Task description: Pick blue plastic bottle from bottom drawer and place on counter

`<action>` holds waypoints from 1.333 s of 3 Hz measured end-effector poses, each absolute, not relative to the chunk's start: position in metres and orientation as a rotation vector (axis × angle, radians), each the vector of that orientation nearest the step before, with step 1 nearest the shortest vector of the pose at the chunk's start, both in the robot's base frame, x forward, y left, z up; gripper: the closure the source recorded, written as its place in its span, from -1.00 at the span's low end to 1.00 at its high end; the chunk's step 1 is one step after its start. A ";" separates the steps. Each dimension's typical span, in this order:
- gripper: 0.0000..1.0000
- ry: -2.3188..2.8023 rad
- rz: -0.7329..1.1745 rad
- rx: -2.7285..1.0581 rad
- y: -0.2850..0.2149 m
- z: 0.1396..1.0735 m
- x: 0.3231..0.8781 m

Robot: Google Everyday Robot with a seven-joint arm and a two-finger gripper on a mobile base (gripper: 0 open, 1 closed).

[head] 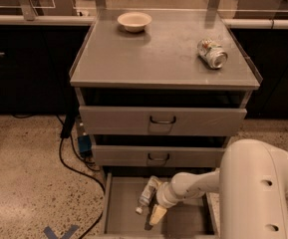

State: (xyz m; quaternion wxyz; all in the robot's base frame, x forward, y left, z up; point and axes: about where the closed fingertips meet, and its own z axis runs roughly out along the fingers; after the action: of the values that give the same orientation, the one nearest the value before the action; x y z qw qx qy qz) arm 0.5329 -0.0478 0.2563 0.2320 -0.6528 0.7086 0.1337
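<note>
The blue plastic bottle [147,193] lies on the floor of the bottom drawer [123,219], a little left of the drawer's middle. It lies on a slant: its white cap points toward the drawer's front left, and its other end reaches back toward the drawer's rear. The drawer is pulled out, with its low left wall and flat grey floor showing.

The gripper [157,214] is down inside the same drawer, near its middle, just to the right of the bottle's cap end. One pale tan tip points down at the drawer floor, close beside the bottle. The bottle runs along the left side of the gripper and its wrist, so near that I cannot tell whether they touch. The jaws are spread wide, not closed on the bottle. The white arm [198,182] comes into the drawer from its right side, and its bulky housing covers the drawer's right front corner.

Directly above the drawer are two closed drawer fronts [128,156] with dark loop handles, and above those is the counter [158,63]. On it, over the drawer's right side, lies a crushed can [212,53]. Farther back, over the drawer's left half, stands a small pale bowl [134,21]. A black cable [69,163] trails on the speckled floor left of the drawer.
</note>
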 end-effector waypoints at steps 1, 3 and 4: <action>-1.00 1.881 0.377 -1.883 -0.043 0.240 0.545; -1.00 1.805 0.380 -1.959 -0.037 0.224 0.570; -1.00 1.774 0.444 -1.965 -0.024 0.195 0.576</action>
State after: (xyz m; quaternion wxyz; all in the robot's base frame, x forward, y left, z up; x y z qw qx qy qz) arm 0.5763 -0.0236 0.1950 0.2268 -0.7129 0.6437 0.1610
